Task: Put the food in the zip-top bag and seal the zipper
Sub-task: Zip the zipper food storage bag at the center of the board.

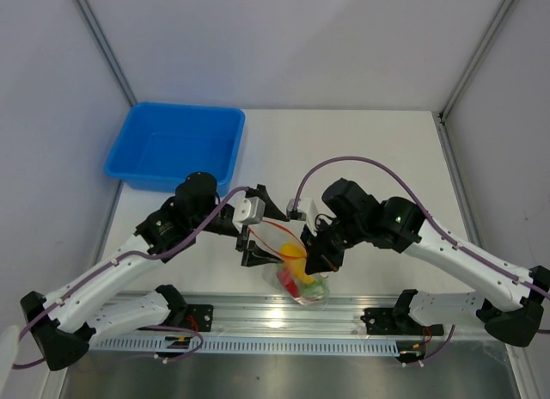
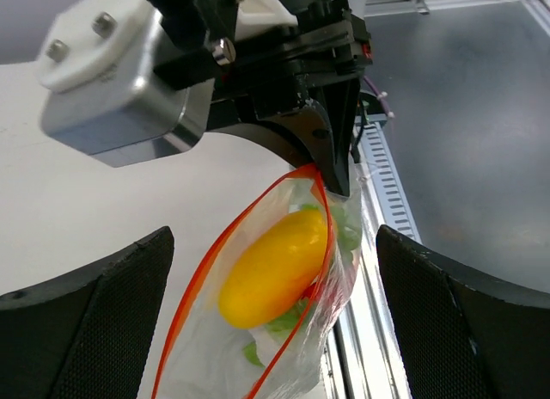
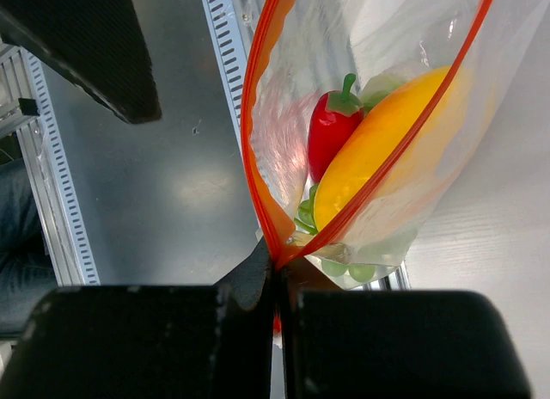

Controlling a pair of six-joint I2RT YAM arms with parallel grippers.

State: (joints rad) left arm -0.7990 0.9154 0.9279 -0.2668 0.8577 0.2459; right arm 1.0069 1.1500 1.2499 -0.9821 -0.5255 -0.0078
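Bag [image 1: 302, 283] sits at the near edge of the table [image 1: 361, 150], between the two grippers and over the rail [image 1: 258, 313]. Food is already inside: yellow piece [image 2: 275, 270], chili [image 3: 331, 132], grapes [image 3: 344, 268]. Mouth is gaping and the zipper [image 3: 258, 141] is not pressed together.

Right gripper [image 3: 277, 283] is clamped on one end of the zipper, where the two strips meet. Left gripper [image 1: 260, 247] is spread wide with nothing in it, the bag's mouth lying between its fingers [image 2: 94, 304].

Handling: thin film, floppy and slick, light, with the toys weighing the bottom down. It will sag and twist if grabbed by the wall. Best hold is the stiffer zipper strip: pinch next to the right gripper's hold and run along it to close.

Views: the top view gives layout and the blue bin [image 1: 176, 145] far left, but the bag's contents are a blur. The right wrist view shows the pinch and the chili. The left wrist view shows how open the mouth is and the right gripper gripping from above.
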